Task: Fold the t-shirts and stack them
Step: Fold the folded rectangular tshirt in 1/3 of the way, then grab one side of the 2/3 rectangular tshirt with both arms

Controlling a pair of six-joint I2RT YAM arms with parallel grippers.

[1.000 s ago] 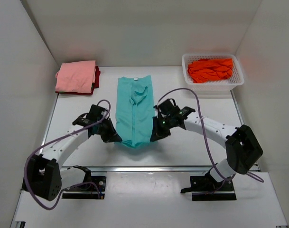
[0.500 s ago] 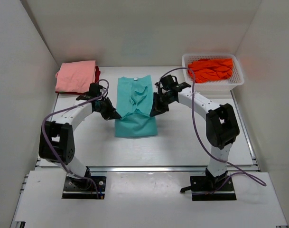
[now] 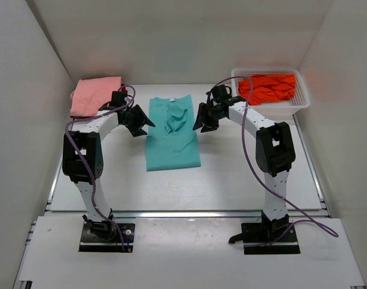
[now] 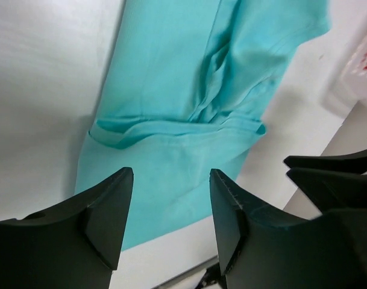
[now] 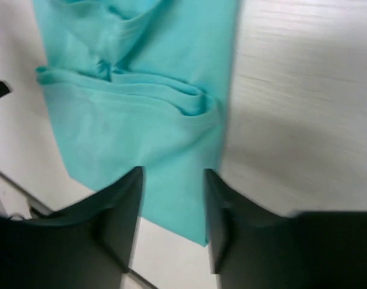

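Table [image 3: 243,174]: white top; the teal t-shirt lies flat on it, about midway between the two arms.
Teal t-shirt [image 3: 172,133]: folded into a long narrow strip, with its near end wider than its far end. The collar is at the far end. Both wrist views show a cross fold edge through its middle, and the cloth on the near half looks doubled. A loose ruck of cloth sits near the far end.
Left gripper [image 3: 146,122]: just off the teal t-shirt's left edge, at about mid-length and pointing toward it. In the left wrist view [image 4: 170,180] the fingers are spread above the cloth with nothing between them.
Right gripper [image 3: 197,125]: just off the teal t-shirt's right edge, opposite the left gripper. In the right wrist view [image 5: 172,177] the fingers are parted and empty, above the fold edge.
Salmon pink t-shirt [image 3: 94,96]: folded, far and left of the teal t-shirt, well apart from it.
Dark red t-shirt [image 3: 123,90]: only a sliver shows, under the pink one on the side toward the teal t-shirt.
White mesh basket [image 3: 270,109]: far and right of the teal t-shirt.
Orange t-shirt [image 3: 267,88]: bunched inside the basket.
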